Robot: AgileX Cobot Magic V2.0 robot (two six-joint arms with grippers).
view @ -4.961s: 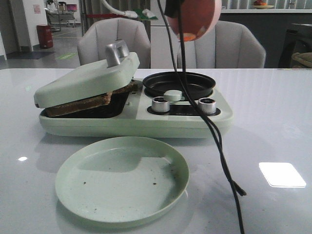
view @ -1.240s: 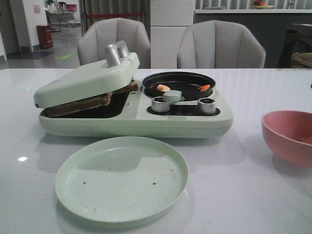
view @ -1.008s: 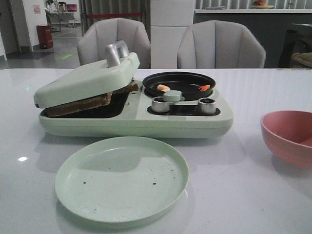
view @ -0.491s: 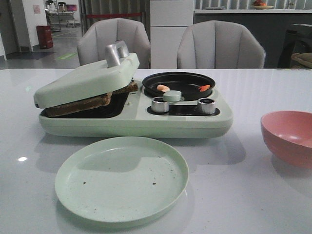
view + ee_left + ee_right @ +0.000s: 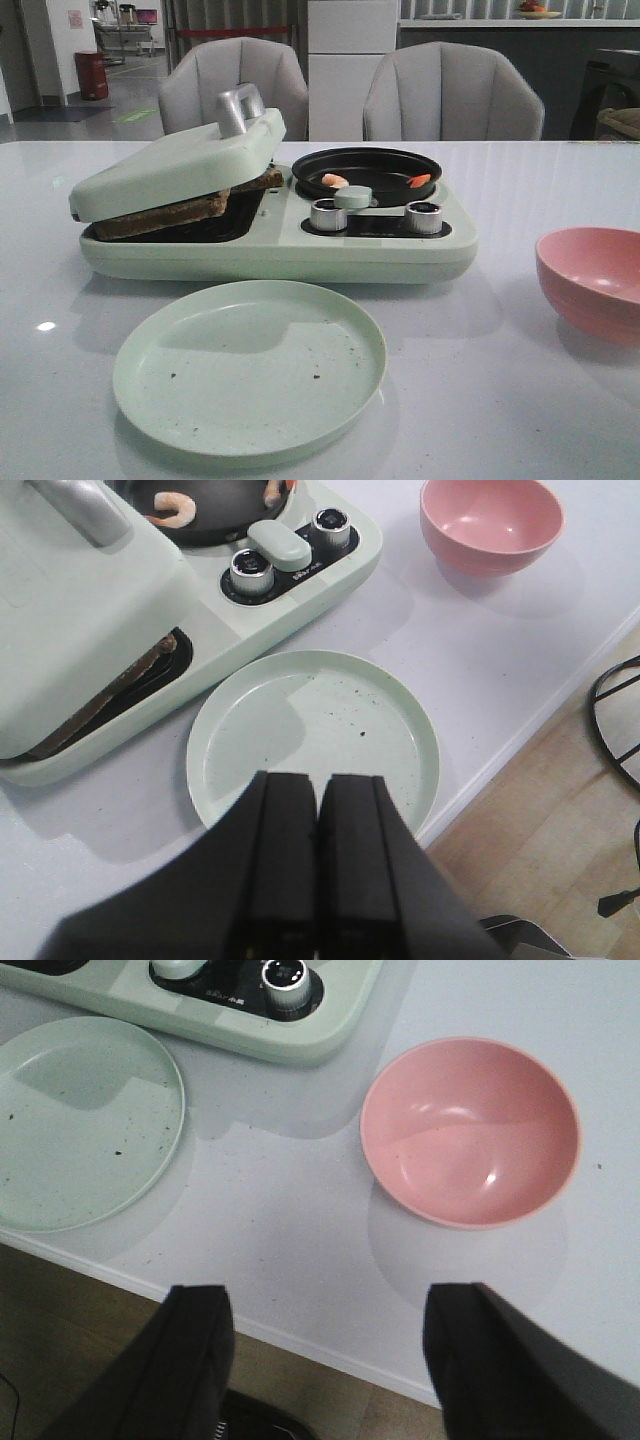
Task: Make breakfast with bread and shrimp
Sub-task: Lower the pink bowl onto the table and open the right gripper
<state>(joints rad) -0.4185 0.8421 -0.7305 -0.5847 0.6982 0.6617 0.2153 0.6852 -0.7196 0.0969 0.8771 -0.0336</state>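
Note:
Two bread slices (image 5: 175, 208) lie stacked in the green breakfast maker (image 5: 380, 250), pressed under its tilted lid (image 5: 180, 160); only their brown edges show, also in the left wrist view (image 5: 135, 675). Two shrimp lie in the black pan (image 5: 367, 170): a paler one (image 5: 335, 181) and a redder one (image 5: 420, 181); the paler one also shows in the left wrist view (image 5: 172, 508). My left gripper (image 5: 318, 790) is shut and empty, above the near rim of the green plate (image 5: 312, 735). My right gripper (image 5: 330, 1300) is open and empty, above the table's front edge, near the pink bowl (image 5: 470, 1130).
The empty green plate (image 5: 250, 365) sits in front of the maker. The empty pink bowl (image 5: 592, 282) stands at the right. Two silver knobs (image 5: 328, 214) and a green lever (image 5: 352, 197) face front. Two chairs (image 5: 450, 90) stand behind the table.
Five seconds ago the pink bowl hung tipped over the pan with a cable in front. Now the shrimp lie in the pan and the bowl stands on the table at the right.

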